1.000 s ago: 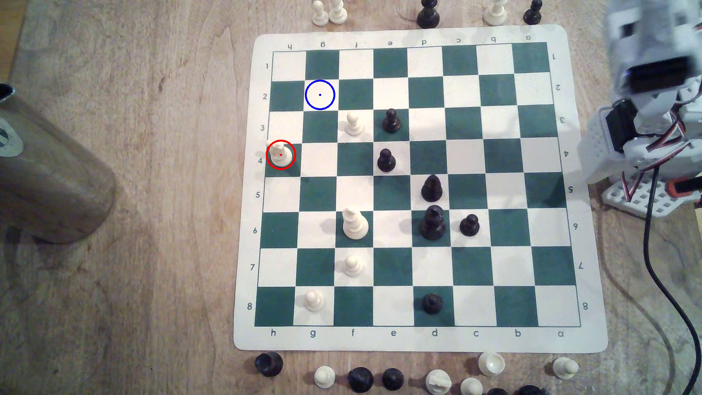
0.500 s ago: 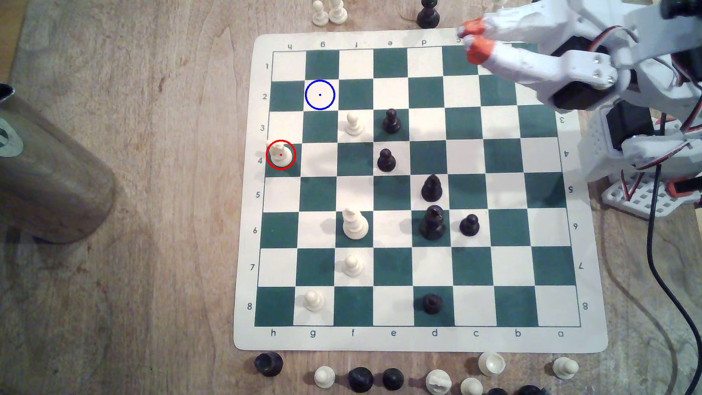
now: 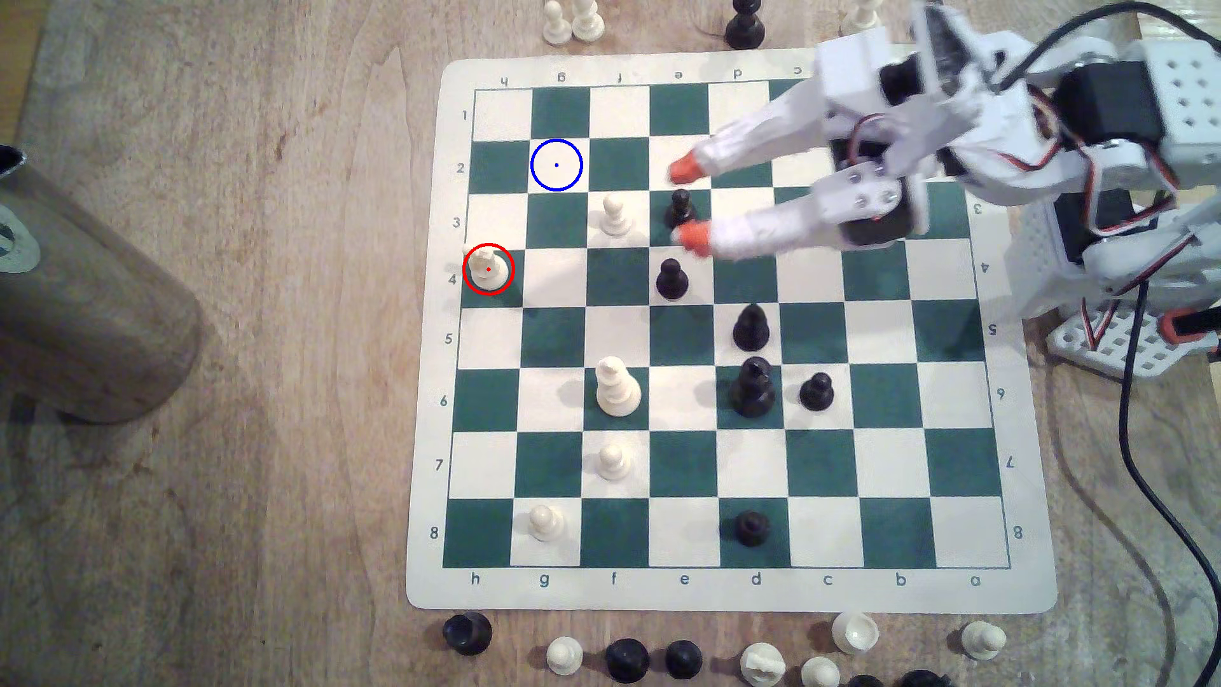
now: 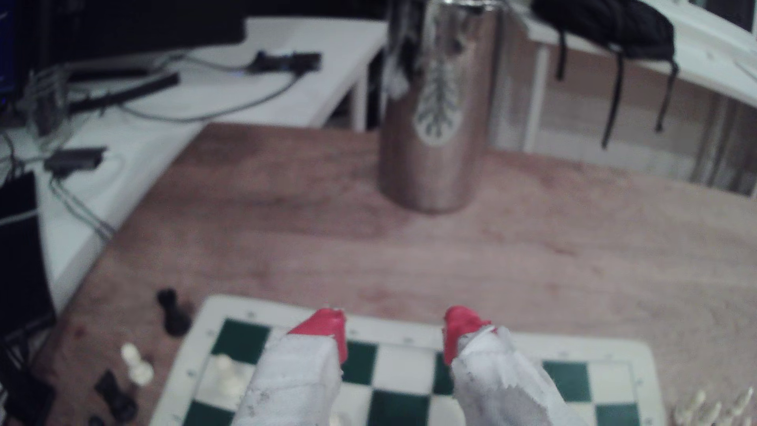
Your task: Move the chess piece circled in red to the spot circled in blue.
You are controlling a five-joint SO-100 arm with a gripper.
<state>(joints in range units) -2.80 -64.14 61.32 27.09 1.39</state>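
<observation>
The white gripper with two orange tips [image 3: 684,203] hangs over the green-and-cream chess board [image 3: 819,462], reaching in from the exterior view's right. Its jaws are spread wide and hold nothing, most likely so they can fit around a piece. A small black pawn [image 3: 679,208] shows between the two tips, but the gripper looks to be up above it, not grabbing it. Farther along, at the board's edge on the exterior view's left, stands the cream-white piece with a round base and a bumpy horse-like head [image 3: 487,267], ringed in red on a green square. It is well apart from the gripper. Near it is the cream square ringed in blue [image 3: 556,164], bare and waiting. Past the board stands a tall shiny metal cup [image 4: 436,110] on the wooden table [image 3: 231,396].
</observation>
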